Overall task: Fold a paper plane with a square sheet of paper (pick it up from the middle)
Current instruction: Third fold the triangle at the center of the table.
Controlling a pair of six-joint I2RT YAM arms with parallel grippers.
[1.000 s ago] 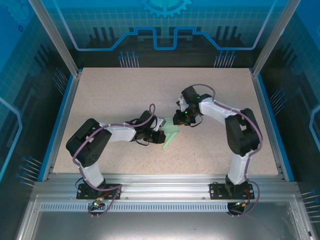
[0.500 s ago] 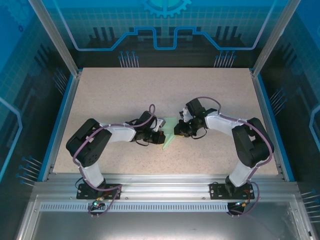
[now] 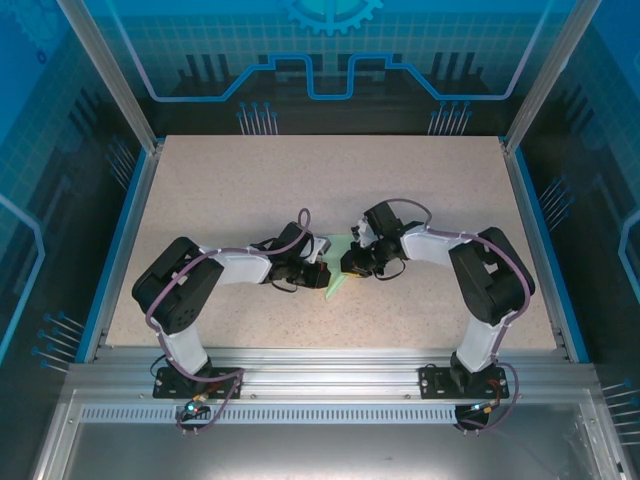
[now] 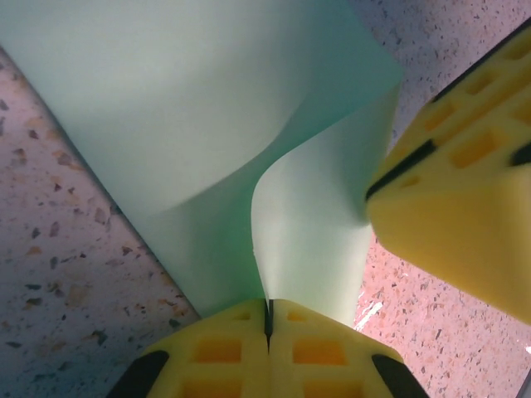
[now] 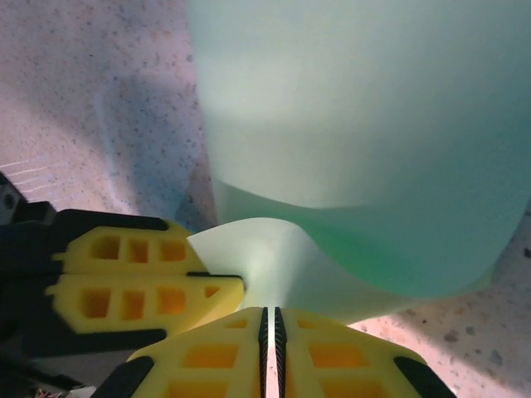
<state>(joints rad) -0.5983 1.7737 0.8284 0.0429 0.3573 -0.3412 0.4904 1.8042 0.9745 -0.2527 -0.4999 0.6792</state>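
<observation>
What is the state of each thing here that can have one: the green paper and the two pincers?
Pale mint-green paper sheet: partly folded, one flap curled up, pinched by the left pincer.
Left pincer: shut on the paper.
Right pincer: nearly shut, empty, at the paper's curled flap.

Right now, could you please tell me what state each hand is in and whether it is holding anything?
Left hand: closed, pinching the paper plane at its edge.
Right hand: nearly closed, holding nothing, at a raised fold of the paper plane.
</observation>
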